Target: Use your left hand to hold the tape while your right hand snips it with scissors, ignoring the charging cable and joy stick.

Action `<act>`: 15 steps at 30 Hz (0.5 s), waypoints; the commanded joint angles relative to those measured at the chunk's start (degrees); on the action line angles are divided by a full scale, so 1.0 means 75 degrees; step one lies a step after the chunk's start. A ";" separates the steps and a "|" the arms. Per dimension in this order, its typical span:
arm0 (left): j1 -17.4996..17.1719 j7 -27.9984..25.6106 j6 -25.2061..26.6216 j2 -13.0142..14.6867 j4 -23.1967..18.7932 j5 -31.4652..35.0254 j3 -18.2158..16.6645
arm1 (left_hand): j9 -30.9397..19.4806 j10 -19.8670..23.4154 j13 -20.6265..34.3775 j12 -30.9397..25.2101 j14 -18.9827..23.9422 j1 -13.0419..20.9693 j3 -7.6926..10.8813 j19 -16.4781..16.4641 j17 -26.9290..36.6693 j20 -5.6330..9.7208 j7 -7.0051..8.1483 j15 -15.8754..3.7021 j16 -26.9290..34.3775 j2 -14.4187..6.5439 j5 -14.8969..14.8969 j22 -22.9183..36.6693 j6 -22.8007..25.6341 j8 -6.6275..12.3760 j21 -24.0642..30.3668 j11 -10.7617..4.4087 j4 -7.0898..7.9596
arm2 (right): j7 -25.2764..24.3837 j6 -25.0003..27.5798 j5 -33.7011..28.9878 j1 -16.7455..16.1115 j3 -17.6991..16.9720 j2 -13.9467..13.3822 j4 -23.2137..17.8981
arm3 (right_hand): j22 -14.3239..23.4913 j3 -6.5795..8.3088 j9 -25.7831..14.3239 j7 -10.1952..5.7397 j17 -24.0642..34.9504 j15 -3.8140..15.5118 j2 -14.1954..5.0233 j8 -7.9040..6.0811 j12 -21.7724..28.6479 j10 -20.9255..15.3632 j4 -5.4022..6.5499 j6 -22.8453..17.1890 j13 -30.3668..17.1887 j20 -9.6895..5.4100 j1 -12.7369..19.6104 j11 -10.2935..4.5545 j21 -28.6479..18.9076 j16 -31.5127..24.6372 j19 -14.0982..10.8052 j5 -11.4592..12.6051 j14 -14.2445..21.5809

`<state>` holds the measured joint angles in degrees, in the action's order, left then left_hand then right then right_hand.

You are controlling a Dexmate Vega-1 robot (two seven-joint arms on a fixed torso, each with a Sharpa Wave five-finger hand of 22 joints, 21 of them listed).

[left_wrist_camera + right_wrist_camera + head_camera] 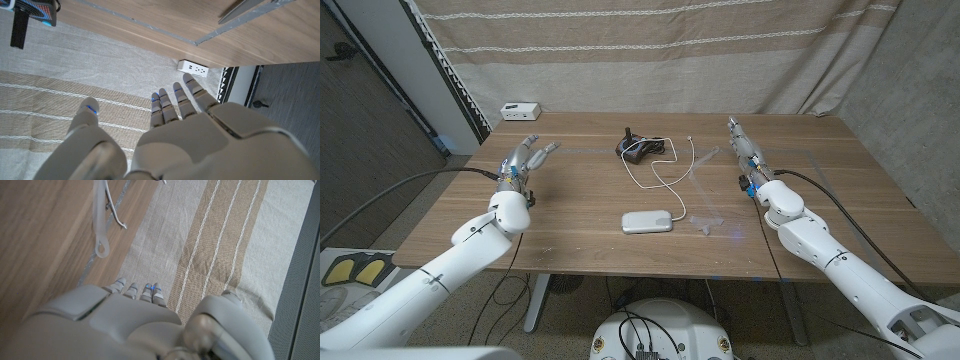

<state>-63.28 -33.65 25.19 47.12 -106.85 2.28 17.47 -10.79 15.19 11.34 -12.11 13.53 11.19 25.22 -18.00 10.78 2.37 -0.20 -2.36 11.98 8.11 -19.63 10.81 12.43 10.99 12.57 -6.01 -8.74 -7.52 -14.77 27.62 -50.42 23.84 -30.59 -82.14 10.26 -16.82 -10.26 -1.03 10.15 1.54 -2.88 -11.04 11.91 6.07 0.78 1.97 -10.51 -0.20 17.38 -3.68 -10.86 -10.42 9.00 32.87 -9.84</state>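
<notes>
Hands number two, both bare. The left hand [520, 162] is over the bench's [575, 200] left part, its fingers [176, 102] spread and pointing at the far edge, holding nothing. The right hand [748, 155] is at the right part, fingers [137, 291] straight and close side by side, also holding nothing. One faint clear strip, seemingly the tape [703, 220] [99, 220], lies between the right hand and the one white charging cable [660, 172]. Its long axis runs from the near edge toward the far edge; which end is free I cannot tell. One black joy stick [638, 147] sits beyond the cable, and one white box [520, 108] stands at the far left corner.
</notes>
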 commanded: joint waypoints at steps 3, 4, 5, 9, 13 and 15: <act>0.0133 -0.0115 0.0716 -0.0091 -0.0106 0.0084 0.0239 | -0.0012 -0.0006 0.0034 -0.0022 -0.0040 0.0062 -0.0019 0.0074 0.0027 0.0276 -0.0190 -0.0318 -0.0024 -0.0035 0.0051 0.0027 -0.0108 -0.0007 0.0016 0.0197 0.0030 | -0.0018 0.0036 -0.0036 -0.0037 0.0023 -0.0010 -0.0090 | 0.0019 0.0001 -0.0032 0.0004 0.0009 0.0256 0.0007 0.0008 -0.0004 0.0051 -0.0041 0.0098 -0.0020 -0.0008 0.0060 0.0015 -0.0043 0.0014 0.0068 0.0034 -0.0597; 0.0148 -0.0104 0.0761 -0.0092 -0.0111 0.0083 0.0259 | -0.0012 -0.0007 0.0035 -0.0022 -0.0040 0.0069 -0.0014 0.0075 0.0028 0.0269 -0.0194 -0.0312 -0.0025 -0.0047 0.0053 0.0029 -0.0115 -0.0007 0.0017 0.0219 0.0031 | -0.0028 0.0057 -0.0037 -0.0031 0.0021 -0.0011 -0.0100 | 0.0019 0.0000 -0.0032 0.0004 0.0009 0.0255 0.0007 0.0009 -0.0002 0.0046 -0.0042 0.0100 -0.0020 -0.0004 0.0061 0.0027 -0.0043 0.0014 0.0069 0.0036 -0.0598; 0.0158 -0.0112 0.0783 -0.0102 -0.0105 0.0080 0.0272 | -0.0012 -0.0004 0.0036 -0.0024 -0.0039 0.0084 -0.0003 0.0090 0.0030 0.0242 -0.0209 -0.0303 -0.0026 -0.0070 0.0057 0.0032 -0.0125 -0.0007 0.0012 0.0261 0.0032 | -0.0001 0.0042 -0.0050 -0.0017 0.0029 -0.0021 -0.0085 | 0.0019 0.0000 -0.0032 0.0013 0.0009 0.0262 0.0007 0.0006 0.0000 0.0042 -0.0042 0.0096 -0.0020 -0.0007 0.0061 0.0029 -0.0044 0.0013 0.0068 0.0038 -0.0599; 0.0207 -0.0152 0.0974 -0.0139 -0.0111 0.0062 0.0292 | -0.0012 -0.0044 0.0040 -0.0010 -0.0047 0.0117 0.0020 0.0173 0.0035 0.0147 -0.0227 -0.0285 -0.0031 -0.0112 0.0066 0.0038 -0.0166 -0.0013 -0.0017 0.0243 0.0032 | 0.0027 0.0047 -0.0040 0.0012 0.0027 -0.0021 -0.0064 | 0.0019 -0.0002 -0.0032 0.0017 0.0009 0.0277 0.0006 0.0009 -0.0003 0.0052 -0.0043 0.0107 -0.0020 -0.0005 0.0063 0.0035 -0.0045 0.0012 0.0068 0.0042 -0.0601; 0.0212 -0.0226 0.0964 -0.0145 -0.0075 0.0065 0.0302 | -0.0027 -0.0039 0.0049 -0.0016 -0.0043 0.0178 0.0037 0.0200 0.0042 0.0123 -0.0088 -0.0282 -0.0035 -0.0128 0.0092 0.0047 0.0028 0.0082 -0.0019 0.0179 0.0017 | 0.0056 0.0011 -0.0029 0.0020 0.0024 -0.0014 -0.0021 | 0.0019 -0.0003 -0.0032 0.0018 0.0009 0.0283 0.0005 0.0009 0.0002 0.0042 -0.0044 0.0109 -0.0021 -0.0005 0.0064 0.0032 -0.0046 0.0006 0.0068 0.0047 -0.0591; 0.0223 -0.0271 0.1038 -0.0154 -0.0080 0.0090 0.0321 | -0.0039 -0.0045 0.0055 -0.0017 -0.0018 0.0201 0.0035 0.0201 0.0046 0.0120 -0.0015 -0.0282 -0.0028 -0.0117 0.0107 0.0049 -0.0161 0.0020 -0.0016 0.0190 0.0009 | 0.0052 0.0023 -0.0006 0.0016 0.0011 -0.0011 -0.0015 | 0.0019 -0.0004 -0.0032 0.0026 0.0009 0.0285 0.0005 0.0008 0.0004 0.0039 -0.0045 0.0108 -0.0021 -0.0004 0.0065 0.0030 -0.0047 0.0005 0.0068 0.0049 -0.0591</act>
<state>-62.17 -34.45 30.58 46.43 -107.51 2.70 19.21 -10.79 15.09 11.63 -12.11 13.31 11.97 25.09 -16.96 10.81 2.36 -1.00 -2.14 11.98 7.33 -19.05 11.08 12.26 11.24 12.57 -4.48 -8.61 -7.54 -14.52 27.41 -50.54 23.98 -30.63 -82.63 10.26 -16.82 -10.26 -0.72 10.15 1.54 -2.88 -11.04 11.91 6.06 0.79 2.28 -10.51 -0.20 17.38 -3.68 -10.86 -10.42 9.00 32.87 -9.84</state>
